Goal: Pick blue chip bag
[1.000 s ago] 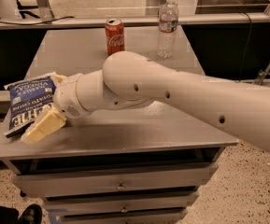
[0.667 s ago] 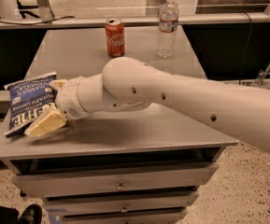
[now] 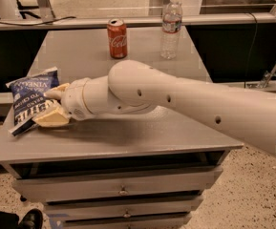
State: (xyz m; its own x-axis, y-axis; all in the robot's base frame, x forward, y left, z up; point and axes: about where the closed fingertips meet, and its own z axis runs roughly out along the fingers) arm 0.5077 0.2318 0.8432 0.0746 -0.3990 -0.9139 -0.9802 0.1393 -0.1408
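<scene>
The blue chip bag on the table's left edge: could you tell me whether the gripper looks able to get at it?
Probably yes. The gripper sits at the blue chip bag, fingers apart on either side of its right edge. The cola can and water bottle stand far behind.

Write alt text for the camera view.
A white robot arm stretches across a grey table, its gripper at the blue chip bag lying near one side edge. A red soda can and a water bottle stand upright at the far end.
</scene>
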